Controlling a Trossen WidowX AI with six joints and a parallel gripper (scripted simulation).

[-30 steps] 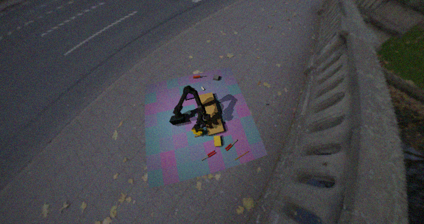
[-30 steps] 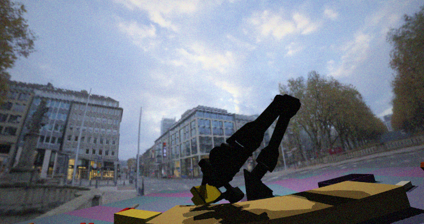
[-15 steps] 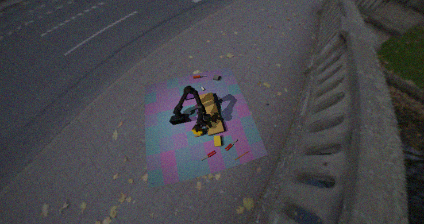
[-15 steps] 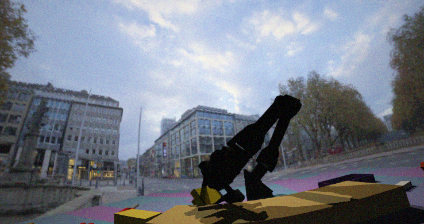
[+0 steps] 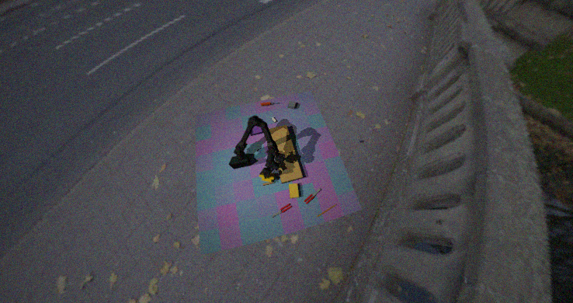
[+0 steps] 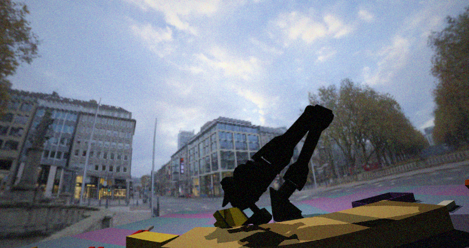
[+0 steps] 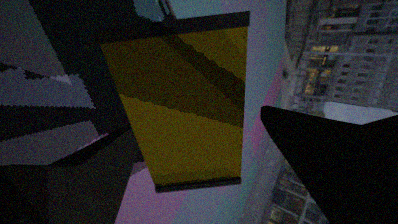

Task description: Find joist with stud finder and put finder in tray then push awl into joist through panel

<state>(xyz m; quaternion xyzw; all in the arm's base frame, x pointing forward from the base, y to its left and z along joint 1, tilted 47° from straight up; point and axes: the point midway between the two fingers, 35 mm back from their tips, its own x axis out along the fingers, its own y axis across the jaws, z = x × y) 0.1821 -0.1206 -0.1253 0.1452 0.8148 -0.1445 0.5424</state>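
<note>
Orange thin stick (image 5: 327, 210) lies at the near right of the patchwork mat (image 5: 228, 224), as seen from the top. To its left are two tools with paired red handles: the left red-handled tool (image 5: 285, 208) points its thin shaft toward the near left, the right red-handled tool (image 5: 309, 198) toward the far right. Beyond them, a yellow rectangular block (image 5: 293, 190) (image 6: 151, 236) sits just beside the near end of the tan, flat-topped floor panel (image 5: 293, 173) (image 6: 380, 210).

Left of that panel end, the black gripper (image 5: 274, 175) (image 6: 243, 214) (image 7: 200, 119) is low and tilted, fingers spread apart. A yellow boxy device (image 5: 266, 178) (image 6: 230, 217) (image 7: 187, 112), apparently the stud finder, is located between them; a gap separates it from one finger in the wrist view. Contact with the other finger cannot be determined.

The black arm (image 5: 262, 126) (image 6: 288, 141) is mounted left of the panel. Beside the panel's far left is the dark purple tray (image 5: 255, 131) (image 6: 382, 198). Farther out lie a small white block (image 5: 274, 119) (image 6: 447, 203), a grey block (image 5: 293, 105) and, left of the latter, an orange-handled tool with a thin shaft (image 5: 266, 104), possibly the awl.
</note>
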